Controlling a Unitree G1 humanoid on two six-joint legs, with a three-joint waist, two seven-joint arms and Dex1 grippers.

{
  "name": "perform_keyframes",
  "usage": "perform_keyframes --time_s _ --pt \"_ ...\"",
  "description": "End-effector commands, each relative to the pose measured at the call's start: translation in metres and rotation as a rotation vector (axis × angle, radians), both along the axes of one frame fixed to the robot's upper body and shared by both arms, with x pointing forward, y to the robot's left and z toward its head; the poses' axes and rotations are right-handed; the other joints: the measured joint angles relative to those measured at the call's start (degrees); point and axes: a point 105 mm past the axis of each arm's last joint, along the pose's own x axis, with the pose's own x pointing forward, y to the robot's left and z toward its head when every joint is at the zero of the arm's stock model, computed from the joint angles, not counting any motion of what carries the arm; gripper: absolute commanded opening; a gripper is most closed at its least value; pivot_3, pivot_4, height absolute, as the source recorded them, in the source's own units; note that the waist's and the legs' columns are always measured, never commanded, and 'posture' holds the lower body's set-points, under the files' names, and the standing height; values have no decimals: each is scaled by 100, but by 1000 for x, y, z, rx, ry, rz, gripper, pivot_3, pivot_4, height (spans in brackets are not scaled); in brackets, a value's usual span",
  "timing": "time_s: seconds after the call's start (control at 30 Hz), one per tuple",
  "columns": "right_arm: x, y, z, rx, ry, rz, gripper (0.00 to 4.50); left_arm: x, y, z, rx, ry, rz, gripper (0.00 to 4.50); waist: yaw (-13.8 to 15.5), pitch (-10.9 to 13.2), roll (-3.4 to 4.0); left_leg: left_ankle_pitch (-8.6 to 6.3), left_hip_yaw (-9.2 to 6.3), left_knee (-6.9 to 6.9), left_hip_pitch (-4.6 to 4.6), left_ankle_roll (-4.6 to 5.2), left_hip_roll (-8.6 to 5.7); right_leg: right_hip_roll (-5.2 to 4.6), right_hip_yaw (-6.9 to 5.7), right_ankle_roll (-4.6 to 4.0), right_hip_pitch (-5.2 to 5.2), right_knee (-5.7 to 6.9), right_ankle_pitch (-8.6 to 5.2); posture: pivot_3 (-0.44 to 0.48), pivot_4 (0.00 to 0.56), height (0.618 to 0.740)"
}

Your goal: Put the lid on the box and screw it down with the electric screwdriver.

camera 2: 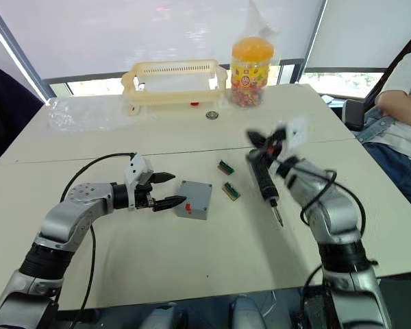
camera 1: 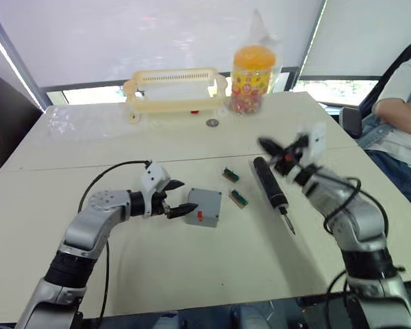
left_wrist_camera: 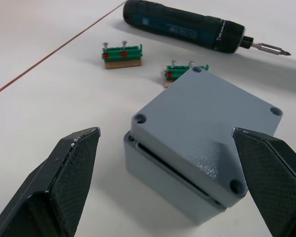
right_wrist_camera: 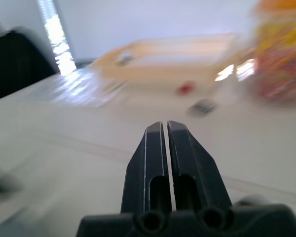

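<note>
One grey box (camera 1: 204,207) sits just left of centre in the head views, on the white table (camera 1: 192,267), and one grey lid (left_wrist_camera: 207,111) already lies on top of it, slightly askew, with a dark gap showing along one edge in the left wrist view; four corner screw holes are visible on the lid. The left gripper (camera 1: 177,199) lies just to the left of the box with its two black fingers (left_wrist_camera: 64,173) spread wide, one on either side of the box and not touching it. One electric screwdriver (camera 1: 271,186) lies flat right of centre, bit pointing toward the lower right. Between it and the box lie two small green terminal blocks (camera 1: 231,174). The right gripper (camera 1: 277,147) hovers above the screwdriver's upper end, its two fingers pressed together and empty. At the upper middle stand one cream plastic basket (camera 1: 175,89) and one orange-lidded jar (camera 1: 252,79), with one small round metal object (camera 1: 212,123) in front of them. A seated person (camera 1: 401,103) is at the right edge.
</note>
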Motion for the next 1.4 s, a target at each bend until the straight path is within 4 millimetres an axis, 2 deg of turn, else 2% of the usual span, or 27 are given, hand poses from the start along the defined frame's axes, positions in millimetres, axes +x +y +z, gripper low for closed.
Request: perform_keyframes --time_s 0.03,0.1,0.2,0.3,0.33,0.4,0.5,0.63,0.77,0.83,0.93,1.07,1.2,1.4 --pt "4 -52 77 -45 -341 -387 78 3 -4 11 -15 -51 -3 4418 -3 0 0 0 0 -2 -1 0 -3 3 -2 0 -1 -1 0 0 150 740" --pt "8 -85 96 -33 -427 -636 78 4 -6 11 -25 -55 0 4418 -1 -2 -3 0 -2 -13 -2 -1 -7 3 -3 0 -6 -1 0 0 150 740" --pt "15 -102 97 13 -453 -755 78 3 -9 11 -28 -57 -2 4418 1 -4 -8 0 -6 -20 -6 -1 -8 3 -4 -1 -7 -4 0 0 150 740" --pt "27 -92 90 44 -426 -689 78 1 -10 10 -27 -57 -6 4418 -58 -4 -7 -1 1 -20 -8 0 -4 -1 3 -1 -7 -8 1 0 150 740" --pt "33 -84 87 44 -403 -631 78 1 -10 9 -29 -56 -5 4418 -91 -3 -6 -1 6 -19 -7 1 0 -1 7 0 -7 -8 1 0 150 740" --pt "46 -68 75 162 -292 -460 78 0 -10 9 -29 -56 -4 4418 -164 -3 -5 -1 4 -19 -7 2 4 -1 6 1 -7 -5 2 0 150 740" --pt "50 -49 64 240 -176 -255 78 0 -11 8 -32 -56 -3 4418 -180 -1 -2 -4 0 -20 -2 7 14 7 5 3 -7 2 3 0 150 740" --pt "35 -24 51 187 -67 -60 78 -2 -11 7 -35 -55 -4 4418 -133 -1 -1 -5 -14 -21 -13 8 13 6 -5 3 -12 0 3 0 150 740" --pt "14 -9 35 134 52 47 78 -3 -12 5 -36 -53 -5 4418 -92 -1 -1 -5 -20 -7 -29 8 8 0 -9 9 -16 -3 6 0 150 740" --pt "-2 2 23 105 116 140 78 -4 -12 6 -34 -54 -6 4418 -84 -1 -1 -5 -20 -6 -30 8 6 -1 -8 10 -17 -3 7 0 150 740" --pt "-40 25 -2 -22 209 351 78 -4 -12 6 -36 -53 -10 4418 -17 -1 -1 -5 -21 -8 -34 9 8 1 -11 10 -21 -5 7 0 150 740" --pt "-74 27 -37 -174 320 491 78 -6 -12 4 -33 -48 -16 4418 20 -1 -1 -6 -19 1 -47 10 8 2 -13 10 -27 -7 7 0 150 740" --pt "-83 24 -65 -361 349 509 78 -5 -12 4 -32 -46 -17 4418 11 -2 -2 -6 -15 18 -54 10 6 3 -14 12 -25 -12 6 0 150 740" --pt "-95 48 -99 -520 364 612 78 -4 -13 5 -32 -48 -18 4418 6 -1 -3 -6 -14 17 -51 10 10 8 -15 12 -26 -9 6 0 150 740"
